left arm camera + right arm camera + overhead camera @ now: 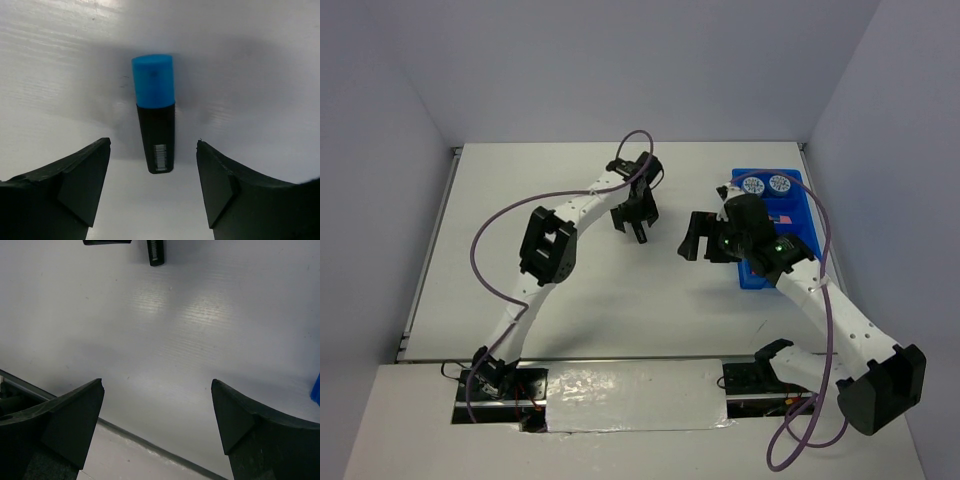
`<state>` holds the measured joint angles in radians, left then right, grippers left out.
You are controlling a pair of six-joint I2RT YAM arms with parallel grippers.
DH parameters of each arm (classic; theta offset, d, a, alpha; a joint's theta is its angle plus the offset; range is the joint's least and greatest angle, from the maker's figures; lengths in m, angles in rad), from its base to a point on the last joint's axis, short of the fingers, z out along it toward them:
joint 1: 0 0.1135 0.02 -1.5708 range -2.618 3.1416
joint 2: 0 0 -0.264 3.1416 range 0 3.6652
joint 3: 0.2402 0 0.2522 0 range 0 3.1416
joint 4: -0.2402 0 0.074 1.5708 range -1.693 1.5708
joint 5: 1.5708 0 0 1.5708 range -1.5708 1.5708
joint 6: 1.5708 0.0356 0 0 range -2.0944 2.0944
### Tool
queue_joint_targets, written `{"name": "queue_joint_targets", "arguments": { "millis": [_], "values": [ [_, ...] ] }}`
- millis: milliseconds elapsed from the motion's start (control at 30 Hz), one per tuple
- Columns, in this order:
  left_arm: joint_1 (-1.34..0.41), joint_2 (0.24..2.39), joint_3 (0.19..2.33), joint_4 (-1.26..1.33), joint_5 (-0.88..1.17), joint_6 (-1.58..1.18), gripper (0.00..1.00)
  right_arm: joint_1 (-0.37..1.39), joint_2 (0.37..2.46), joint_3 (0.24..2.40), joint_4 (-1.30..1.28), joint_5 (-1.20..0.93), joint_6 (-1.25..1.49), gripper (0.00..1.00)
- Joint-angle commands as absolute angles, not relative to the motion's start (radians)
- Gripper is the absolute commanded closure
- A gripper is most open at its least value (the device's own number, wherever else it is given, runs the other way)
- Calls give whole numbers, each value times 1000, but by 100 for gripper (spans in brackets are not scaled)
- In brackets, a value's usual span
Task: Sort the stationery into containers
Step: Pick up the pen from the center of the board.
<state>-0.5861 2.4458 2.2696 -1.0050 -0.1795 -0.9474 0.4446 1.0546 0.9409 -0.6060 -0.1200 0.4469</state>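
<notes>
Got the blue-capped marker (pixel 156 125) flat on the table (pixel 260 60), sitting in the gap of the left gripper (pixel 153 145). Spread wide there, pinching nothing, both fingers (pixel 80 180) clear of the barrel. Runs lengthwise straight out from the fingertips: black butt end about level with the tips, blue cap (pixel 153 81) further out beyond them. So square across the closing line, which means a pinch across the barrel's width with no wrist twist needed. Sits a touch nearer the finger on the right of the wrist view; should self-centre on closing. Reads as pre-grasp: probably drop, reach slightly forward so the pads land mid-barrel rather than on the butt end, then close.

Same for the right gripper (pixel 157 385): spread, empty, over bare table, with only a sliver of the blue tray (pixel 316 390) off to one side. Farther from the marker than the left, so left arm's pick. Overhead puts the tray beyond the right gripper, patterned discs (pixel 753 184) in its far end; expect a long carry across.
</notes>
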Motion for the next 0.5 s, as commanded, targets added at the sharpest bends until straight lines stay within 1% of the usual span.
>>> {"name": "queue_joint_targets", "arguments": {
  "millis": [0,67,100,133,200,267,300,333,367,400,433,467],
  "values": [
    [-594,2502,2295,-1057,-245,-954,20,442,1028,971,-640,-139,407,5],
    [-604,2554,2325,-1068,-256,-948,22,440,1029,985,-649,-149,391,5],
    [-606,2571,2348,-1074,-258,-946,24,440,1029,997,-650,-153,387,5],
    [-610,2583,2356,-1083,-258,-945,33,440,1029,1003,-655,-159,384,5],
    [-612,2597,2323,-1088,-256,-951,36,440,1029,1017,-661,-167,373,5],
    [-618,2565,2261,-1057,-258,-956,51,439,1026,1020,-657,-187,367,5],
    [-623,2542,2179,-1036,-258,-948,69,437,1028,1019,-654,-196,367,5],
    [-629,2522,2131,-1011,-253,-942,80,434,1026,1016,-647,-215,367,4],
    [-632,2469,2038,-953,-227,-924,93,425,1026,1008,-638,-224,376,4],
    [-637,2433,1990,-913,-210,-902,100,413,1026,999,-631,-233,386,4],
    [-650,2352,1939,-822,-189,-878,100,343,1010,986,-605,-292,415,4],
    [-656,2308,1845,-774,-157,-823,100,287,997,944,-577,-349,435,4]
  ]
}}
